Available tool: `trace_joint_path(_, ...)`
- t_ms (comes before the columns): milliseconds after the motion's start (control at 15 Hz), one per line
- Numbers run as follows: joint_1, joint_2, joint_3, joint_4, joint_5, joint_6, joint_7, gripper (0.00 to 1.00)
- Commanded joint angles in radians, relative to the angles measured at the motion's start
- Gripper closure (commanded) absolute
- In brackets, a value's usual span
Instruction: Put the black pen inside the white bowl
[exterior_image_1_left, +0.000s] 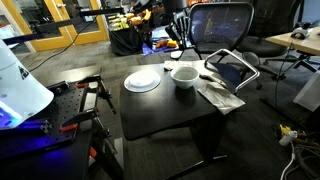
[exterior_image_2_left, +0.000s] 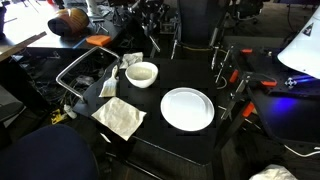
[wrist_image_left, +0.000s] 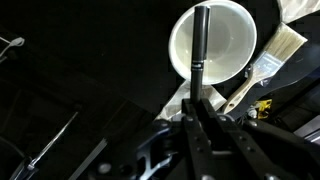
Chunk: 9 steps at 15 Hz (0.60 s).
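Observation:
In the wrist view my gripper (wrist_image_left: 197, 105) is shut on the black pen (wrist_image_left: 199, 45). The pen sticks out from between the fingers and its far end lies across the white bowl (wrist_image_left: 232, 45), above it. The bowl stands on the black table in both exterior views (exterior_image_1_left: 185, 75) (exterior_image_2_left: 142, 73) and looks empty. In the exterior views the gripper (exterior_image_1_left: 177, 32) (exterior_image_2_left: 152, 38) hangs above the table's far edge near the bowl; the pen is too thin to make out there.
A flat white plate (exterior_image_1_left: 142, 81) (exterior_image_2_left: 187, 108) lies beside the bowl. A crumpled paper towel (exterior_image_2_left: 120, 117) and a wooden-handled brush (wrist_image_left: 270, 55) lie on the bowl's other side. A metal-framed object (exterior_image_1_left: 235, 68) and an office chair (exterior_image_1_left: 220, 30) stand past the table edge.

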Motion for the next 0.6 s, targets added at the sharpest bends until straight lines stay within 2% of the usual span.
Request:
trace_joint_path(0, 0.045, 0.063, -0.021, 0.066, -0.079, -0.047, 0.118, 0.97)
trace_joint_path(267, 0.086, 0.128, -0.044, 0.108, -0.135, -0.050, 0.227, 0.97)
trace_joint_path(533, 0.111, 0.187, -0.070, 0.143, -0.129, -0.047, 0.288, 0.97)
